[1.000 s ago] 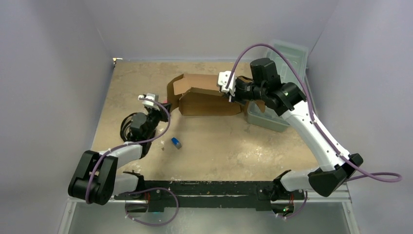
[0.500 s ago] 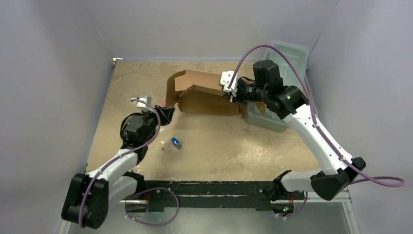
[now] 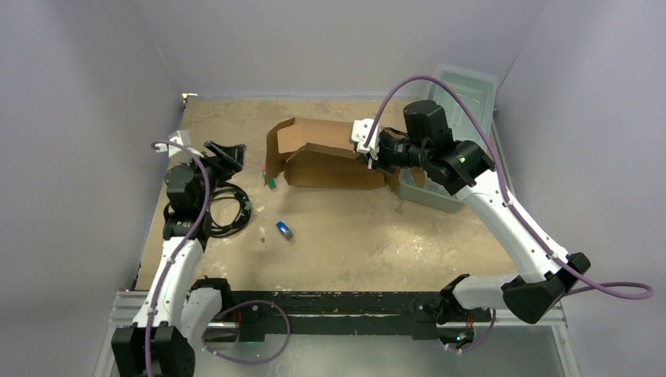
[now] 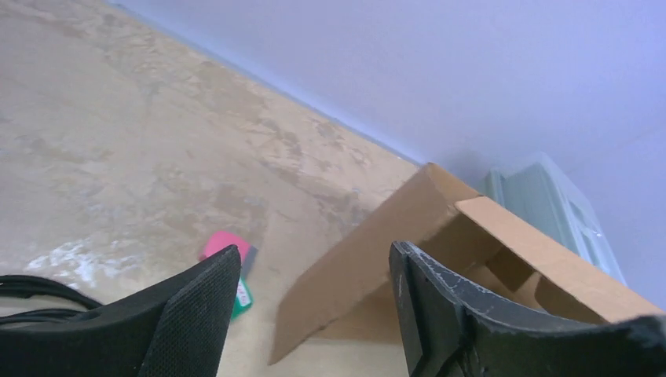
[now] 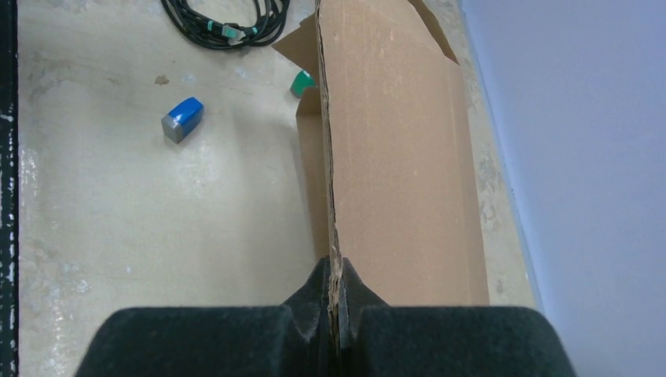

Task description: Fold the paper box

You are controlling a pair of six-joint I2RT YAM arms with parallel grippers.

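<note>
The paper box (image 3: 330, 153) is brown cardboard, partly folded, standing at the back middle of the table with a flap raised at its left end. My right gripper (image 3: 371, 155) is shut on the top edge of its right-hand wall; in the right wrist view the jaws (image 5: 336, 271) pinch that thin cardboard edge, and the box panel (image 5: 393, 157) runs away from them. My left gripper (image 3: 228, 153) hangs open to the left of the box, apart from it. Between the left gripper's (image 4: 314, 255) black fingers I see the box's slanted flap (image 4: 369, 259) farther off.
A coiled black cable (image 3: 228, 208) lies under the left arm. A small blue block (image 3: 283, 230) sits mid-table. A pink and green item (image 3: 269, 179) lies by the box's left corner. A clear plastic bin (image 3: 463, 86) stands at the back right, behind the right arm.
The left arm has swung left and back, away from the box's left corner, and its gripper has opened. The right gripper stays shut on the box edge, which shifted slightly.
</note>
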